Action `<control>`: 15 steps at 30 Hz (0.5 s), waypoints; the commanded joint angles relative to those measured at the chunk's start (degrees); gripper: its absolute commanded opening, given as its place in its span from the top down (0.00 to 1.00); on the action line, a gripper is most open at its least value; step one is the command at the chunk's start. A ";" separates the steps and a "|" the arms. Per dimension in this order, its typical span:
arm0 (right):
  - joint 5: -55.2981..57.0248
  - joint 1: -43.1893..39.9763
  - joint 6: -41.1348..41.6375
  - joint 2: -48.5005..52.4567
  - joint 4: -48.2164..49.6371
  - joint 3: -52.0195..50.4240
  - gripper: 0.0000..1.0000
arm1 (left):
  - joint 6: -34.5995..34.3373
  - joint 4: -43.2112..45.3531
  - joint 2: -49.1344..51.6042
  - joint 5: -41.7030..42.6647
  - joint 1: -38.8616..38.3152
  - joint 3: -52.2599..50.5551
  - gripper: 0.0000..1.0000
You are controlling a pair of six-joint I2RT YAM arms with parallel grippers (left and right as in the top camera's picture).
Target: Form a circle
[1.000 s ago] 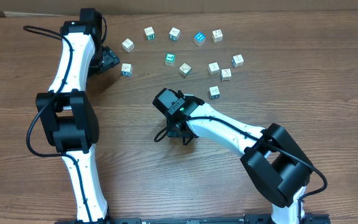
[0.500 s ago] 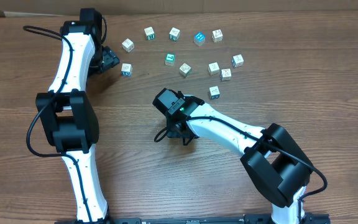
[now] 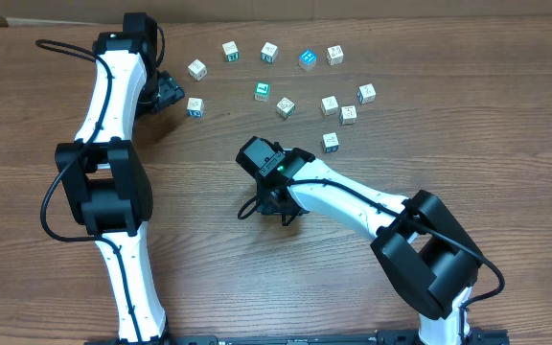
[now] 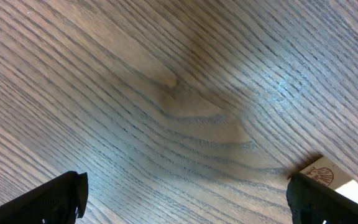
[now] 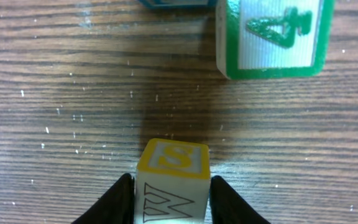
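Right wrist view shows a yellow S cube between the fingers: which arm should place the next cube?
Right: the right gripper grips the yellow S cube; the left gripper is open, empty.

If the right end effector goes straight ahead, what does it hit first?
Likely the teal-edged cube at the wrist view's top edge, straight beyond the S cube it grips. The green-bordered cube lies right of that line. Depth unclear.

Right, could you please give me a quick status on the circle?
Left end effector open, empty. Right end effector shut on S cube. Circle unformed, cubes scattered. Green-bordered cube just ahead, apart.
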 commanded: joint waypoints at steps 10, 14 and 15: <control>0.11 -0.07 0.02 0.15 0.57 -0.72 0.68 | 1.09 0.00 -2.03 0.24 -0.44 -0.17 0.01; 0.13 -0.11 0.00 0.15 0.63 -0.72 0.72 | 1.09 0.00 -2.03 0.24 -0.44 -0.17 0.01; 0.28 -0.13 0.02 0.15 0.66 -0.72 0.72 | 1.09 0.00 -2.03 0.24 -0.44 -0.17 0.00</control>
